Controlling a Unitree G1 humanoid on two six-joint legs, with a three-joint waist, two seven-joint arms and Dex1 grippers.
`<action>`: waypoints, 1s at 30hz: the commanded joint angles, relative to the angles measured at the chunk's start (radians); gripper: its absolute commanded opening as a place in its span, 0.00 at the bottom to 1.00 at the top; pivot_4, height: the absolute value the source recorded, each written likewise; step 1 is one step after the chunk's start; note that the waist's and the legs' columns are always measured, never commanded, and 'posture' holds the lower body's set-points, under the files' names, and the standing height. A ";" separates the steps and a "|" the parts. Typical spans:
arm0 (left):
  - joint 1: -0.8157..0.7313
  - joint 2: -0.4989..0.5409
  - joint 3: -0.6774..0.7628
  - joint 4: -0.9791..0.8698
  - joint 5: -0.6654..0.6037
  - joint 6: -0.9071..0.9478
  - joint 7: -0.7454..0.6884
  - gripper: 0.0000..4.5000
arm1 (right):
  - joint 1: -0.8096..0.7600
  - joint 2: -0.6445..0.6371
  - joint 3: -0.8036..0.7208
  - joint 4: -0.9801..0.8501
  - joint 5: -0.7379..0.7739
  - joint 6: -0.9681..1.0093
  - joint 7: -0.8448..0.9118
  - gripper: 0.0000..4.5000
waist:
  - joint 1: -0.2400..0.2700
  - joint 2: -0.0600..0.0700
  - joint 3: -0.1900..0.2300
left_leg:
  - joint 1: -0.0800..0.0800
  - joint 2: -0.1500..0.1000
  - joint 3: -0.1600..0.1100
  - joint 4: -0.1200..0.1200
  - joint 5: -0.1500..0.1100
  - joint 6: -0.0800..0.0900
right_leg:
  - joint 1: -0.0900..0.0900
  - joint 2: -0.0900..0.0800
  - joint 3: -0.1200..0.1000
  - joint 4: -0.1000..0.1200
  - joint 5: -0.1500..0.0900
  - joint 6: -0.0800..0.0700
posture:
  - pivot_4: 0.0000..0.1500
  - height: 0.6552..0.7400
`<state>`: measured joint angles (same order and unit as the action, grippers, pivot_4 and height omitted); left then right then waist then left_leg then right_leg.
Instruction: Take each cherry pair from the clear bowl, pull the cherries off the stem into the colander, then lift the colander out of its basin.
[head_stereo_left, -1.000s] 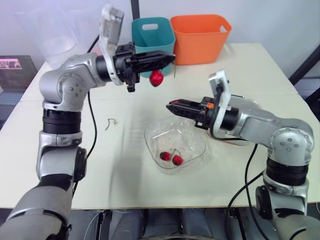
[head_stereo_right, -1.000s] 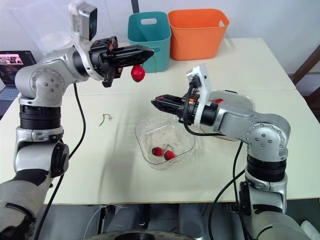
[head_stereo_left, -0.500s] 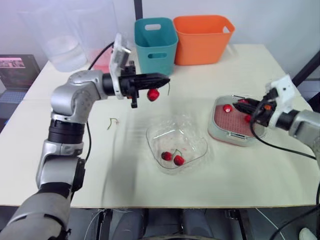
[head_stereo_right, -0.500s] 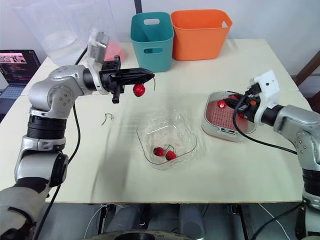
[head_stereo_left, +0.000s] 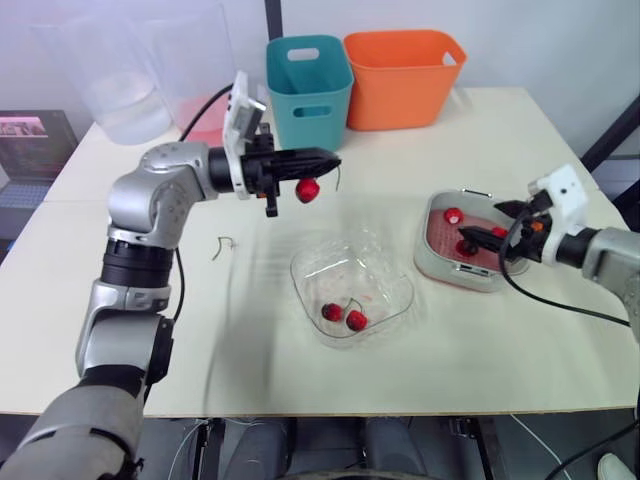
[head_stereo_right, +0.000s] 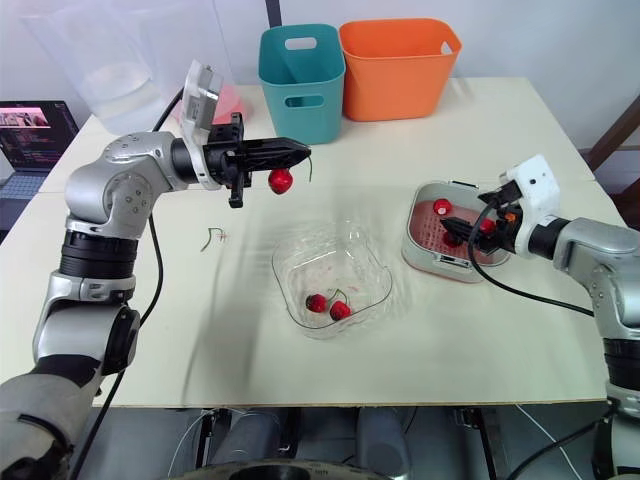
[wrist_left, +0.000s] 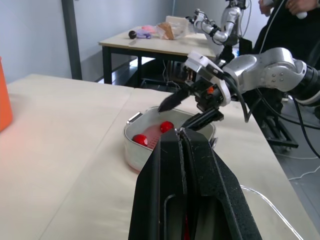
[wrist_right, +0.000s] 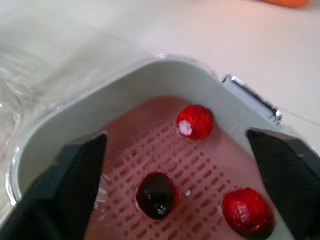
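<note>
My left gripper (head_stereo_left: 332, 160) is raised over the table in front of the teal bin, shut on a stem from which one red cherry (head_stereo_left: 308, 189) hangs. The clear bowl (head_stereo_left: 303, 268) at the table's middle holds a cherry pair (head_stereo_left: 343, 315) joined by its stem. To the right, the pink colander (head_stereo_left: 447, 238) sits in its pale basin (head_stereo_left: 432, 265) with three cherries (wrist_right: 195, 121) inside. My right gripper (head_stereo_left: 488, 226) hovers just over the colander, open, with nothing between its fingers (wrist_right: 80, 175).
A teal bin (head_stereo_left: 308, 78) and an orange bin (head_stereo_left: 402, 75) stand at the back. Clear plastic containers (head_stereo_left: 125, 70) are at the back left. A bare stem (head_stereo_left: 224, 245) lies on the table left of the bowl.
My right arm swung from above the bowl over to the colander and opened there. My left gripper kept its hold on the stem, its cherry still hanging.
</note>
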<state>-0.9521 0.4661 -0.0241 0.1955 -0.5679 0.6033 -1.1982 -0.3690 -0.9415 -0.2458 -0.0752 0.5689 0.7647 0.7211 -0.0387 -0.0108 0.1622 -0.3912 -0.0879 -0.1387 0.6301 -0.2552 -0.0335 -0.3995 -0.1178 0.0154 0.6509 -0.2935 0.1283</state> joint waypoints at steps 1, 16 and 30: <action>-0.037 -0.003 0.033 -0.004 -0.028 0.013 0.003 0.00 | -0.088 0.030 -0.105 -0.089 0.160 0.116 -0.006 0.99 | -0.002 0.000 0.000 | 0.000 0.000 0.000 0.000 0.000 0.000 | 0.000 0.000 0.000 0.000 0.000 0.000 | 1.00 1.00; -0.074 -0.042 0.063 -0.101 -0.143 0.119 0.030 0.00 | -0.239 0.524 -0.017 -0.326 0.766 0.346 -0.459 0.99 | 0.003 0.000 0.000 | 0.000 0.000 -0.003 0.000 0.000 0.000 | 0.000 -0.001 0.000 0.000 0.000 0.000 | 1.00 1.00; -0.038 -0.058 0.051 -0.132 -0.146 0.130 0.039 0.00 | -0.278 0.614 0.098 -0.313 0.760 0.259 -0.543 0.99 | -0.006 0.001 0.000 | 0.000 0.000 -0.002 0.000 0.000 0.000 | -0.001 0.000 0.000 0.001 0.000 0.000 | 1.00 1.00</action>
<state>-0.9863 0.4080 0.0170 0.1011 -0.6901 0.7337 -1.1567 -0.6276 -0.3347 -0.1442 -0.3693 1.3184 1.0491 0.1801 -0.0442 -0.0103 0.1619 -0.3913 -0.0879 -0.1411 0.6298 -0.2550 -0.0339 -0.4009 -0.1181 0.0156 0.6519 -0.2934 0.1282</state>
